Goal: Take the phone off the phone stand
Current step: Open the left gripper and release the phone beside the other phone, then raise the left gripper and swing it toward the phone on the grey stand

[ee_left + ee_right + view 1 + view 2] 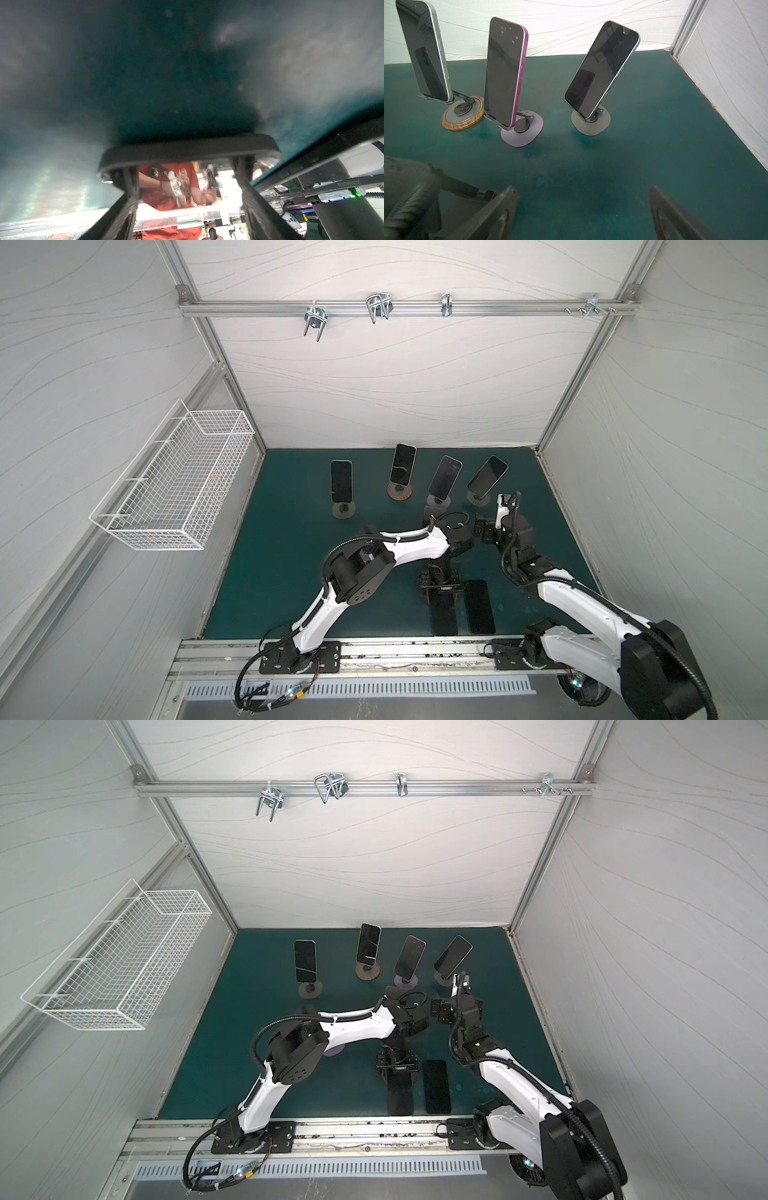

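Left pincer [184, 168] pointing down; right pincer [582, 190] spread wide.

Glossy purple phone [505, 72], wood-rimmed stand [463, 116] and matt green mat [633, 155].

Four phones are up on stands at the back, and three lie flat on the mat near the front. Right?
No: two lie flat, not three, the left flat phone and the right flat phone, as both top views show. The rest holds.
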Controlling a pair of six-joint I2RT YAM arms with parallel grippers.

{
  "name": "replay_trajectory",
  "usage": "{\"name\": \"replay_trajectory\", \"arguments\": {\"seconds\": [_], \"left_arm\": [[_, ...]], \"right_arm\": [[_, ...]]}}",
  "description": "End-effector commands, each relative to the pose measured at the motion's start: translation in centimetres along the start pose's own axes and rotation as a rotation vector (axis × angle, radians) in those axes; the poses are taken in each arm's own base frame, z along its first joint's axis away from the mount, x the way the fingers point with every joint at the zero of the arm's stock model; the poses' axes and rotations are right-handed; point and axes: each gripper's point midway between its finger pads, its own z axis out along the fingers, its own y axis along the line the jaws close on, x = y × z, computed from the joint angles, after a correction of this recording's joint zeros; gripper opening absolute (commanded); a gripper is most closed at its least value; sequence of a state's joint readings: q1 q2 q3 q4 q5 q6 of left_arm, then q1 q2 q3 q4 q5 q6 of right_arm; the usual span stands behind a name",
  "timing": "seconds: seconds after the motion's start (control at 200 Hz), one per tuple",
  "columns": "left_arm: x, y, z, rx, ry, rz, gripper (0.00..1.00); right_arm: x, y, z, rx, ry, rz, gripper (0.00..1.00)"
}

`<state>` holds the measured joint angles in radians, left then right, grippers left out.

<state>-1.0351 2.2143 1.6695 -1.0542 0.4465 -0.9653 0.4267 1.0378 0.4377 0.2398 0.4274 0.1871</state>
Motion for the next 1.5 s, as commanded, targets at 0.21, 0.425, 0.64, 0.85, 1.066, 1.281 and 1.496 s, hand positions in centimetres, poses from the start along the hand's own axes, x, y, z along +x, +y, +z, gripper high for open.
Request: {"name": "replay_trajectory", "arguments": {"seconds": [0.21,0.425,0.64,0.85,1.066,1.281,1.496], "left_arm": [[-1.0,-0.7,-0.2,0.026,-0.018,0.009,0.76],[-0.7,-0.9,-2.4,0.047,-0.074,0.053,0.77],[-0.4,-1.4,-5.1,0.078,-0.150,0.105,0.78],[0.2,-0.9,-6.7,0.093,-0.196,0.119,0.78],[1.1,-1.3,-8.6,0.131,-0.224,0.192,0.78],[3.6,-2.9,-10.3,0.196,-0.228,0.345,0.81],[3.7,-3.8,-14.9,0.206,-0.387,0.529,0.86]], "right_arm": [[-0.7,-0.2,-0.2,-0.011,-0.036,0.019,0.99],[-0.8,-0.4,-0.3,-0.009,-0.039,0.028,0.99],[-0.7,-0.2,-0.3,-0.024,-0.039,0.031,0.99],[-0.7,-0.3,-0.4,-0.024,-0.041,0.033,0.99],[-0.7,-0.4,-0.6,-0.023,-0.052,0.037,0.99],[-0.8,-0.4,-0.6,-0.025,-0.052,0.037,0.99],[-0.7,-0.5,-0.8,-0.024,-0.056,0.041,0.99]]}}
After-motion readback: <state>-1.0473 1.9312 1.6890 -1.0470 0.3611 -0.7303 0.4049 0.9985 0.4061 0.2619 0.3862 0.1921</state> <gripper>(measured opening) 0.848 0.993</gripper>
